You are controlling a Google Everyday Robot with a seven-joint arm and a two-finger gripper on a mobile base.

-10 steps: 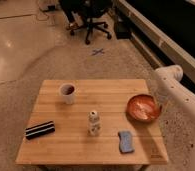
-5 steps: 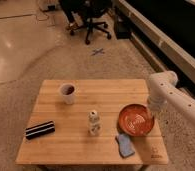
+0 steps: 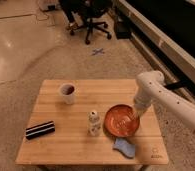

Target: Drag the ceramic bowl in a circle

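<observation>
The ceramic bowl [image 3: 122, 120] is wide, shallow and orange-red, with pale marks inside. It sits on the wooden table [image 3: 76, 145], right of centre. My gripper [image 3: 136, 113] comes down from the white arm [image 3: 156, 90] at the right and meets the bowl's right rim. A small white cup [image 3: 67, 92] with a dark inside stands at the table's back left, far from the gripper.
A small white bottle [image 3: 94, 123] stands just left of the bowl. A blue cloth [image 3: 123, 147] lies in front of the bowl. A black striped object [image 3: 40, 130] lies at the front left. An office chair [image 3: 91, 20] stands on the floor behind.
The bowl has slid leftward and toward the table's front, closer to the bottle and the cloth. The arm and gripper have moved in over the table with it.
</observation>
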